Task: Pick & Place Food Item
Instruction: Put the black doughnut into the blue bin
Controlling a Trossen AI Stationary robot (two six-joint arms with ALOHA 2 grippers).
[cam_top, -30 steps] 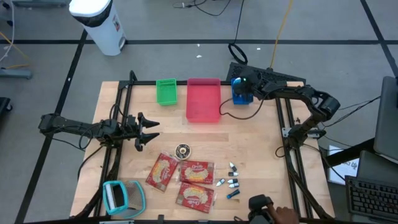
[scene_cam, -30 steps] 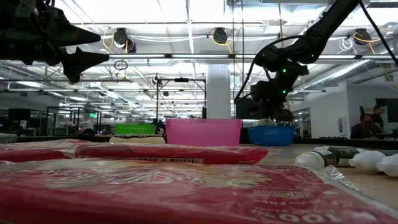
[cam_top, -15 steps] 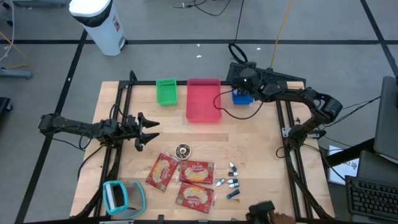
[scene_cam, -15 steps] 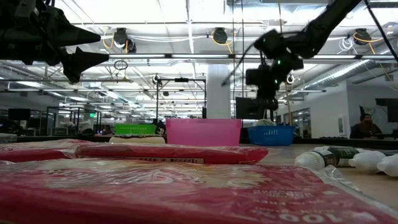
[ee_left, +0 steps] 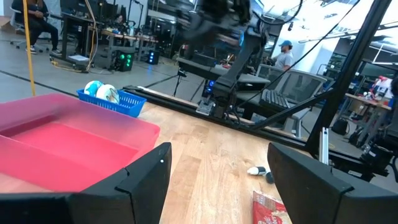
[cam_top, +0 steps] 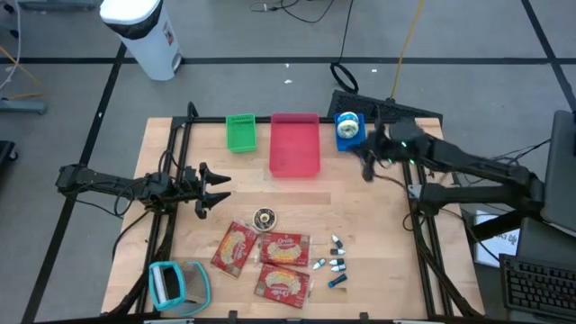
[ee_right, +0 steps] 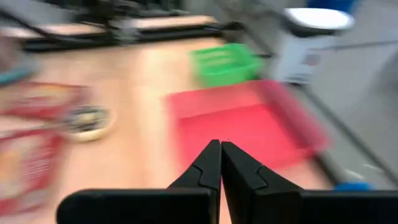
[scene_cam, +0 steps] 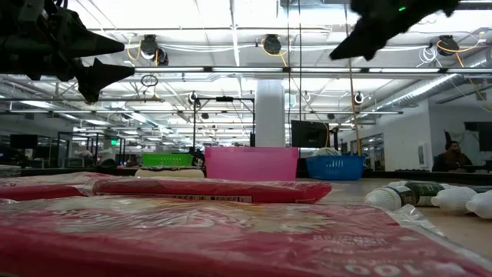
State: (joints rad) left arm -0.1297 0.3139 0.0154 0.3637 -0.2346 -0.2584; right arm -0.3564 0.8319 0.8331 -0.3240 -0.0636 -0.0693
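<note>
My left gripper [cam_top: 219, 189] stands over the left part of the table [cam_top: 378, 234], level with its middle. My right gripper [cam_top: 367, 166] hangs above the right part, just before the small basket [cam_top: 346, 135]. Three containers line the far edge: a narrow bin [cam_top: 240, 132] on the left, a wide tray [cam_top: 294, 144] in the middle, the small basket on the right with items inside. A small round tin [cam_top: 264, 218] lies near the centre. Before it lie three flat packets [cam_top: 270, 259], close together. To their right lies a cluster of small bottles [cam_top: 336, 264]. A clear container with a teal rim sits at the near left corner.
</note>
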